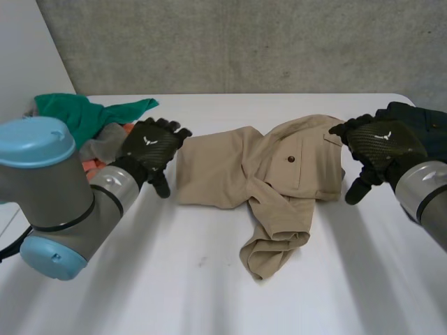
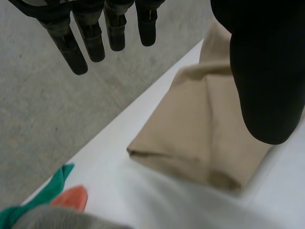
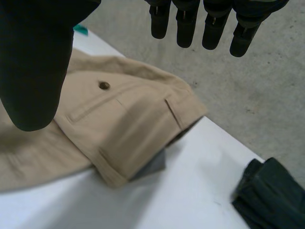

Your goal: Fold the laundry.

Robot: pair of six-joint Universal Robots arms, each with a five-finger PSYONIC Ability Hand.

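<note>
1. Left hand (image 1: pixel 150 148): released, fingers straight and spread, nothing in it. It hovers just beside the left end of the khaki trousers (image 1: pixel 265 174).
2. Right hand (image 1: pixel 380 143): also released, fingers straight with the thumb held apart, at the waistband end of the trousers. Contact with the cloth: cannot tell.
3. The trousers lie mid-tabletop, nearer the far edge. The left end is the open hem of a leg, lying flat. One leg trails crumpled toward the near edge. The back pocket and its button (image 1: pixel 290 160) face up.
4. Step in hand (judgement): early, with both hands posed at opposite ends to take hold and no grasp made yet.
5. Next move (judgement):
   - Pinch each end, the left hand on the hem and the right hand on the waistband corner.
   - Draw the cloth flat.
   - Bring the trailing leg into line before any fold.
6. Edges and room:
   - The near half of the table (image 1: pixel 209 286) is bare, which gives good room to pull the garment toward.
   - The waistband corner sits close to the far edge, so there is little margin there.
   - At the far left corner, a pile of green cloth (image 1: pixel 77 112), grey cloth (image 1: pixel 105 146) and orange cloth (image 1: pixel 91 166) lies near the left hand.
   - A dark garment (image 1: pixel 426 122) at the right edge sits just behind the right hand and could snag on a wide swing.
</note>
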